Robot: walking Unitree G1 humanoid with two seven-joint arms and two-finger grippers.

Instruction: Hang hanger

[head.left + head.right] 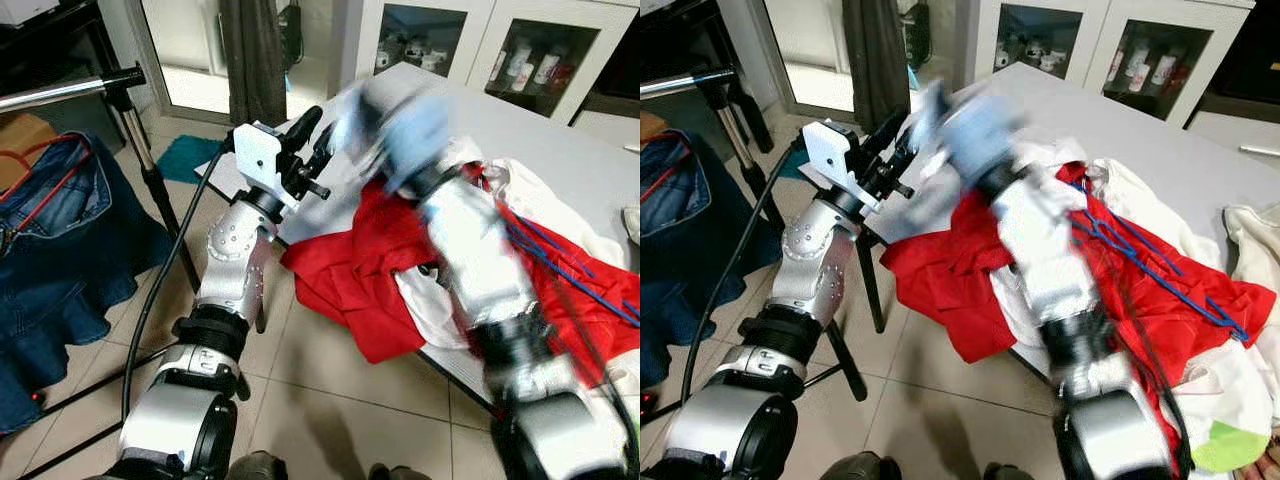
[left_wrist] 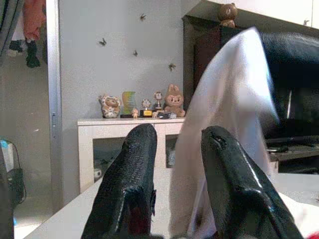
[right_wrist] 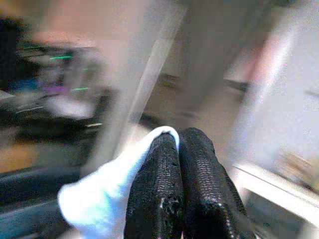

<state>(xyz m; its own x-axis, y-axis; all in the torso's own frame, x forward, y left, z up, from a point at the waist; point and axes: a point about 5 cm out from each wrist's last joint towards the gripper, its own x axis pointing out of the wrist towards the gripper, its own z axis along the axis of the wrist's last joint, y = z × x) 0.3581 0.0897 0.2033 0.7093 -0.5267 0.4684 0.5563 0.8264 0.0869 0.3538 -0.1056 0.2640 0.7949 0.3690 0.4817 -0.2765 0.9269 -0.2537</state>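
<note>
Right gripper (image 3: 179, 144): fingers pressed together, pinching a fold of white cloth (image 3: 107, 191). Arm badly motion-blurred in the head views; cloth reads there as a pale blur (image 1: 405, 125) lifted above the table (image 1: 560, 150).

Left gripper (image 2: 177, 164): fingers parted by a moderate gap, gripping nothing. White cloth hangs just beyond the gap in its wrist view. In the head view this gripper (image 1: 315, 135) sits at the table's near-left corner, at 9 o'clock of the blurred cloth.

Table carries a heap of clothes: red garment (image 1: 350, 260) spilling over the edge, white garments (image 1: 555, 200) at about 3 o'clock of it. Blue hanger (image 1: 1150, 265) lies across the red fabric, on the table.

At 9 o'clock of the scene: metal rail (image 1: 70, 90) on a stand, denim garment (image 1: 60, 230) on a red hanger (image 1: 45, 180) below it.

Cabinet (image 1: 520, 50) at 12 o'clock, bottles behind glass; no labels or writing legible anywhere.
</note>
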